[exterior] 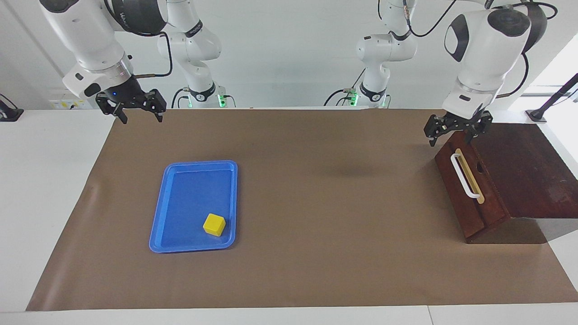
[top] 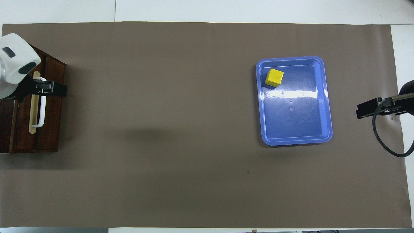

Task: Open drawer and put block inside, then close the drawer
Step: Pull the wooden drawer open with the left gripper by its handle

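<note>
The desk (exterior: 289, 280), under a brown mat, holds the closed drawer (exterior: 469, 194) at the left arm's end, its front facing the mat's wide bare middle and its white handle (exterior: 465, 176) running long from nearer the robots to farther. The blue tray (exterior: 193, 206) lies toward the right arm's end, long axis likewise near-to-far, with the yellow block (exterior: 214, 224) resting inside at its farther corner, close to the rim. The left end effector (exterior: 457, 127) hovers released over the handle, its height plain only in the facing view, while the right end effector (exterior: 132, 104) waits released over the mat's edge, well apart from the tray.
</note>
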Robot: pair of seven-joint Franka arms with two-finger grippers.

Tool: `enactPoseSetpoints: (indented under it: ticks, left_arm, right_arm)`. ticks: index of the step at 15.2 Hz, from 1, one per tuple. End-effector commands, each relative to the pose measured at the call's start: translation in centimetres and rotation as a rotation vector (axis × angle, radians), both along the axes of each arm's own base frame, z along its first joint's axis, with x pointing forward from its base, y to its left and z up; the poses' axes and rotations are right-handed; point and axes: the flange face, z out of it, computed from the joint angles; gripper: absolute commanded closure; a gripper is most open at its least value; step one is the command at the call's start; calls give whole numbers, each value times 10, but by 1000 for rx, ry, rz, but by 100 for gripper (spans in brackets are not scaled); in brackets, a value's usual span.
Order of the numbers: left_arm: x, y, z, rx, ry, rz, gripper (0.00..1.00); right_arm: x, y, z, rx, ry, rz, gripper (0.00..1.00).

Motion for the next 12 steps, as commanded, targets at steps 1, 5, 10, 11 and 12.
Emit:
enactPoseSetpoints:
  ticks: [1,5,10,11,12]
  left_arm:
    - [5,14,-32,92,-36,-33,0]
    - [17,30,-93,169,-54,-27,0]
    - [23,52,-139,182,-78,-48,0]
    - [21,58,-145,185,-80,-48,0]
    - [20,59,-147,185,-81,-50,0]
  right_arm:
    - [-1,1,3,-23,-7,-16,0]
    - [-1,1,4,-22,-12,-13,0]
    - [2,1,2,-24,-34,-10,0]
    - [2,1,2,-22,-36,-10,0]
    - [2,0,2,-22,-34,-10,0]
